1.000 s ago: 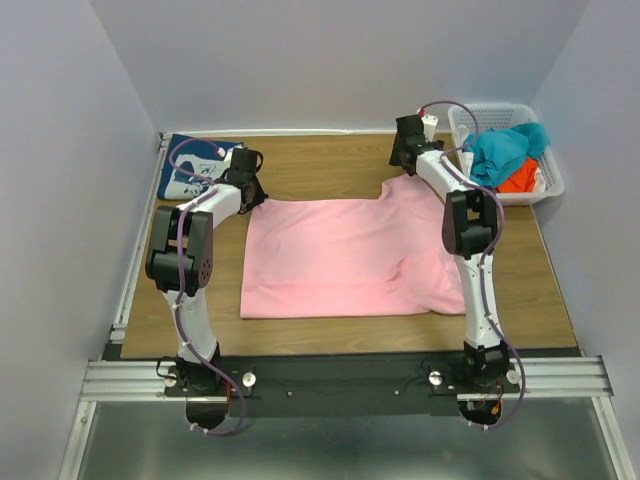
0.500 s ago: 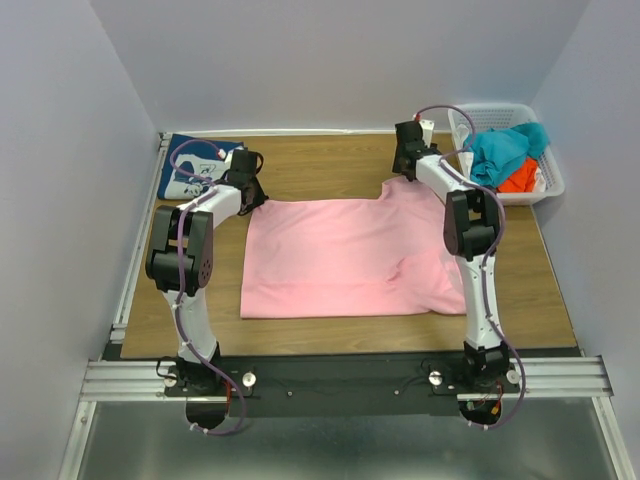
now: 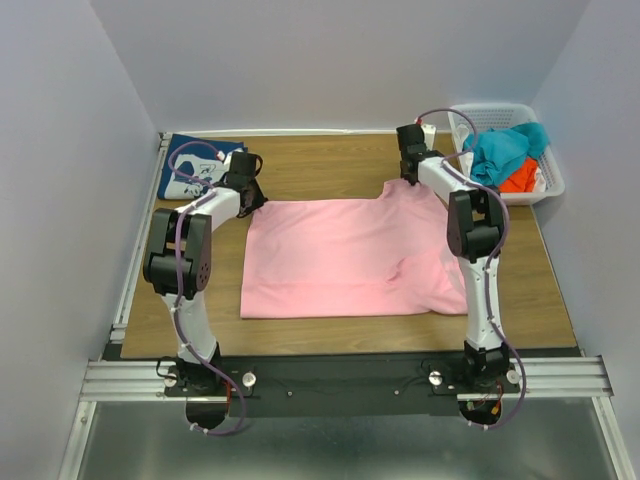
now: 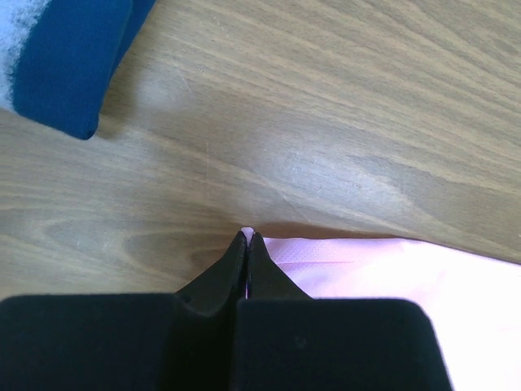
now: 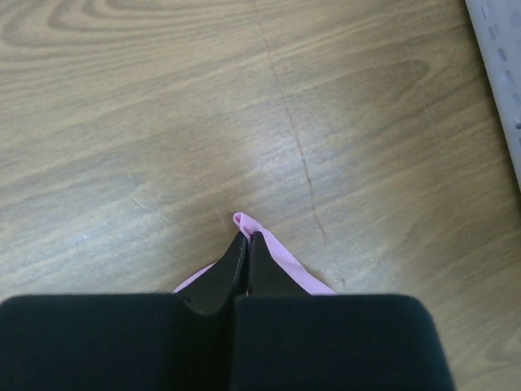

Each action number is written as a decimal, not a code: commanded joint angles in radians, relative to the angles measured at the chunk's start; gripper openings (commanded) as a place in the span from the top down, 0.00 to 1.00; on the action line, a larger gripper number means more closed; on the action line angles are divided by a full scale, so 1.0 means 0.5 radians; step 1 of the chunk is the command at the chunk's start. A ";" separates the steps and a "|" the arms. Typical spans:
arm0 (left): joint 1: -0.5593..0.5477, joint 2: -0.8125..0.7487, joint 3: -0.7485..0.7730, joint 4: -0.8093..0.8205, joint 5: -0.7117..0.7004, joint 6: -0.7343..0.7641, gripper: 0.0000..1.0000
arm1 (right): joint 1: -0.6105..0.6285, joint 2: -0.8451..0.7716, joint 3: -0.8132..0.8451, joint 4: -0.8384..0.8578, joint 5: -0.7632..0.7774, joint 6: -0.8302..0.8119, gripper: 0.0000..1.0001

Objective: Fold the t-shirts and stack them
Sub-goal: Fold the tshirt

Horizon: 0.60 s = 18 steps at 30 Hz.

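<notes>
A light pink t-shirt (image 3: 345,258) lies spread flat on the wooden table. My left gripper (image 3: 252,198) is shut on its far left corner; in the left wrist view the gripper (image 4: 247,236) pinches a sliver of pink cloth (image 4: 366,265) at the hem. My right gripper (image 3: 409,180) is shut on the shirt's far right corner, and in the right wrist view the gripper (image 5: 245,236) holds a small fold of pink fabric (image 5: 281,248). A folded navy blue t-shirt (image 3: 195,167) with a white print lies at the far left corner, its edge (image 4: 69,65) also in the left wrist view.
A white basket (image 3: 550,175) at the far right holds teal and orange clothes (image 3: 505,150); its side (image 5: 501,73) shows in the right wrist view. Walls close in the table on three sides. Bare wood (image 3: 330,165) runs behind the pink shirt.
The right gripper has moved slightly toward the near side onto the shirt's far right corner and shut on it. The left gripper has stayed shut on its corner.
</notes>
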<state>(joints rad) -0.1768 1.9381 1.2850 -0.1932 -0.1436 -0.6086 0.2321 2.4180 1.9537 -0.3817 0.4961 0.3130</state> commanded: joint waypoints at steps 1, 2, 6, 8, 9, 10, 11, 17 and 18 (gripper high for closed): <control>-0.002 -0.127 -0.048 0.027 0.026 0.015 1.00 | 0.008 -0.114 -0.066 -0.068 -0.038 0.003 0.99; -0.005 -0.148 -0.057 0.024 0.023 0.012 1.00 | 0.008 -0.145 -0.088 -0.056 -0.053 0.003 0.99; -0.011 -0.216 -0.119 0.034 0.008 0.002 1.00 | 0.039 -0.365 -0.345 0.057 -0.035 -0.006 0.99; -0.015 -0.262 -0.165 0.043 0.005 -0.007 1.00 | 0.063 -0.543 -0.544 0.128 -0.026 -0.015 0.99; -0.018 -0.277 -0.198 0.049 0.005 -0.007 1.00 | 0.076 -0.608 -0.612 0.146 -0.023 -0.015 0.99; -0.021 -0.317 -0.220 0.061 -0.001 -0.010 1.00 | 0.100 -0.715 -0.673 0.177 0.002 -0.012 0.99; -0.021 -0.336 -0.241 0.070 -0.001 -0.016 1.00 | 0.112 -0.776 -0.744 0.183 0.017 -0.006 0.99; -0.048 -0.522 -0.471 0.171 0.042 -0.053 1.00 | 0.204 -1.209 -1.232 0.223 0.121 0.092 0.99; -0.054 -0.550 -0.526 0.181 0.042 -0.053 1.00 | 0.211 -1.267 -1.342 0.223 0.149 0.119 0.99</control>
<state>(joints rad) -0.1921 1.7287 1.0767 -0.1452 -0.1394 -0.6212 0.3202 1.8759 1.3903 -0.2951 0.5053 0.3267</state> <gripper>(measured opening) 0.009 0.012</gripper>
